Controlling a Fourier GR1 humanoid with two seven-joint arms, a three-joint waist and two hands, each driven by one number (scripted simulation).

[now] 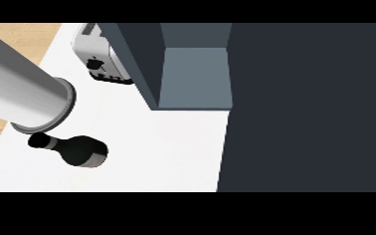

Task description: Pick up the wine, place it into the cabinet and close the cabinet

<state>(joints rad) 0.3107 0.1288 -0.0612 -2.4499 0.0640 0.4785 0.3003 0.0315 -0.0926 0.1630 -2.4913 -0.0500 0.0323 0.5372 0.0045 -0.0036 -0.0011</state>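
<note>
Fingers of both hands lie outside the view, so it cannot be told whether they are open or closed. One grey cylindrical object stands at the left edge (its ringed end points down and right), close to the wine bottle (79,151), with a narrow strip of surface showing between them. The black bottle is on the white tabletop (161,144), neck toward the left, well left of the dark cabinet (294,104). The cabinet's grey-blue compartment (197,77) stands open. A toaster (99,59) sits just beside the cabinet's left wall.
</note>
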